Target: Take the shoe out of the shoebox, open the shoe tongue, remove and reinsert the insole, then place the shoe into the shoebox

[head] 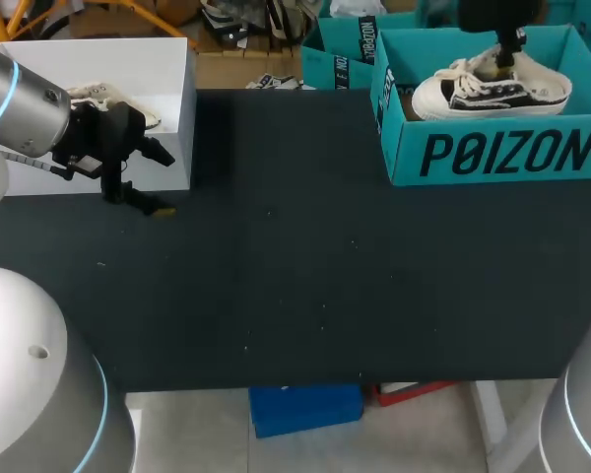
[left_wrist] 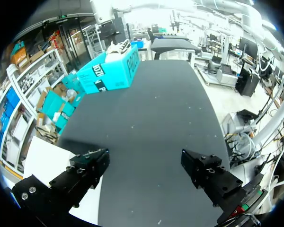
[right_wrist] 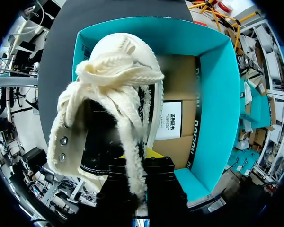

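1. Head view: the teal shoebox point(head: 502, 156) sits at the upper right of the frame, on the far part of the dark table point(head: 305, 266).
2. The shoe point(head: 492, 91), a white low sneaker with a black side stripe, is inside the shoebox, sole level, toe toward the frame's left. Its sole shows just above the front wall's rim. It does not rest on the box floor.
3. The right gripper point(head: 508, 54) comes down from the top edge onto the shoe's upper, near the laces point(head: 473, 67).
4. Right wrist view: the right gripper point(right_wrist: 142, 163) has its fingers drawn close together, pinching the shoe point(right_wrist: 128, 61) at the edge of its opening. Cream laces hang down over the fingers. The shoebox point(right_wrist: 217, 94) walls ring the shoe, and a white sheet point(right_wrist: 170, 120) lies on the brown floor beside it.
5. The left gripper point(head: 150, 182) is at the upper left of the frame, well above the table, just in front of a white box point(head: 167, 118).
6. Left wrist view: the left gripper point(left_wrist: 144, 161) is spread wide with only bare table between the fingers, holding nothing. The shoebox with the shoe is well ahead, across the table.
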Motion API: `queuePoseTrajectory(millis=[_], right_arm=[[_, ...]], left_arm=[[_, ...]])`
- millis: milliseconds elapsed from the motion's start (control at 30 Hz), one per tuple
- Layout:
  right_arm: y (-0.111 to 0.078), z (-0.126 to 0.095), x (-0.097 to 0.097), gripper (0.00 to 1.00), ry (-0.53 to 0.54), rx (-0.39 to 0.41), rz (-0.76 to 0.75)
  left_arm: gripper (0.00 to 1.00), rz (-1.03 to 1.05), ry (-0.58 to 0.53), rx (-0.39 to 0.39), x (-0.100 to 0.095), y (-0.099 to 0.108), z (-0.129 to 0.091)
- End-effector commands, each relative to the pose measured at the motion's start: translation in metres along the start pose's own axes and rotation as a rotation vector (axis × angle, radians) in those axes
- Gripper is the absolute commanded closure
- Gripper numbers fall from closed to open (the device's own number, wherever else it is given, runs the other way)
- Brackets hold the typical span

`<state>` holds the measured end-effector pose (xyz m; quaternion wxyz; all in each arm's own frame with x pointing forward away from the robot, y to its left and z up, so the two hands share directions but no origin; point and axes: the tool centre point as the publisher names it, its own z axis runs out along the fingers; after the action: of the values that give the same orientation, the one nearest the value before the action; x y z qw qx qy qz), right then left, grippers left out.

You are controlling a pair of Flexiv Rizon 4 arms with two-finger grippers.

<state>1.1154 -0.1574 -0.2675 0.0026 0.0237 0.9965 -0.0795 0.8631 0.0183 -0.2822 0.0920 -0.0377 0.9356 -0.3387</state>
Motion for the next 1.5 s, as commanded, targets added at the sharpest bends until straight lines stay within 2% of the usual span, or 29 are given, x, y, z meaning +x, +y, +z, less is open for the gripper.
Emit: queuePoseTrajectory(millis=[33, 467, 900, 1233, 1500], right_arm=[[0.001, 0.013, -0.009, 1.0, 0.021, -0.009, 0.003], [0.006, 0.056, -0.006, 1.0, 0.098, -0.023, -0.015], [0.011, 0.087, -0.001, 1.0, 0.139, -0.027, -0.015], [0.016, 0.106, 0.0, 1.0, 0.16, -0.031, -0.023], [0.014, 0.107, -0.006, 1.0, 0.164, -0.029, -0.023]], left_arm=[[0.0, 0.002, -0.004, 0.0, 0.001, 0.001, 0.0], [0.0, 0.002, -0.004, 0.0, 0.001, 0.001, 0.0], [0.0, 0.002, -0.004, 0.0, 0.001, 0.001, 0.0], [0.0, 0.002, -0.004, 0.0, 0.001, 0.001, 0.0], [0.0, 0.002, -0.004, 0.0, 0.001, 0.001, 0.0]])
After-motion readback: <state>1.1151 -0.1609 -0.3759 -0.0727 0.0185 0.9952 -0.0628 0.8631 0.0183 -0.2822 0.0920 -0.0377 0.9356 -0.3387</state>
